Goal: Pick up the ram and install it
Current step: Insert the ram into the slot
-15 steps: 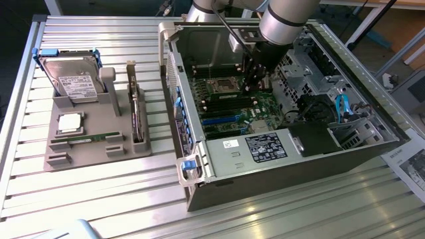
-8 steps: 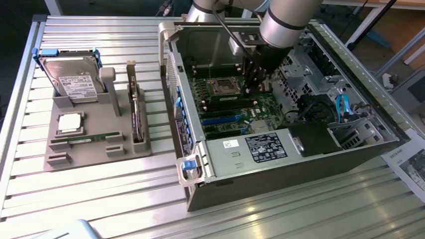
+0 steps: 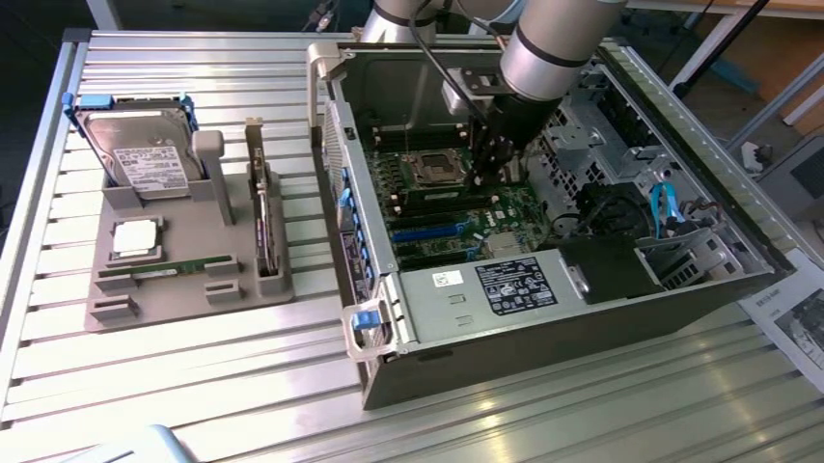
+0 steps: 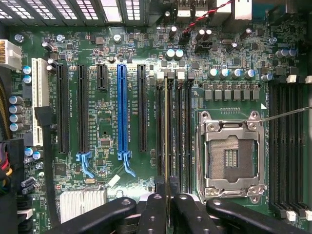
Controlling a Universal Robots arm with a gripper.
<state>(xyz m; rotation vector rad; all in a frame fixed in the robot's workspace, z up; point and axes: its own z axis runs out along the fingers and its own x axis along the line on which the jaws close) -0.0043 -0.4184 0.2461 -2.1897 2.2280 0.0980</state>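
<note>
My gripper (image 3: 485, 172) reaches down inside the open computer case (image 3: 541, 318), just above the motherboard (image 3: 445, 217). In the wrist view its two black fingers (image 4: 154, 207) are closed on the ram (image 4: 168, 131), a thin board seen edge-on. The ram runs along one of the long dark memory slots (image 4: 179, 136) beside the empty processor socket (image 4: 229, 156). Whether it is seated in the slot or just above it, I cannot tell.
On the exterior view's left, a grey fixture (image 3: 193, 289) holds a hard drive (image 3: 142, 154), a silver processor chip (image 3: 137, 238), a dark expansion card (image 3: 264, 227) and another green stick (image 3: 168, 268). Case walls, a drive cage (image 3: 682, 251) and cables surround the gripper.
</note>
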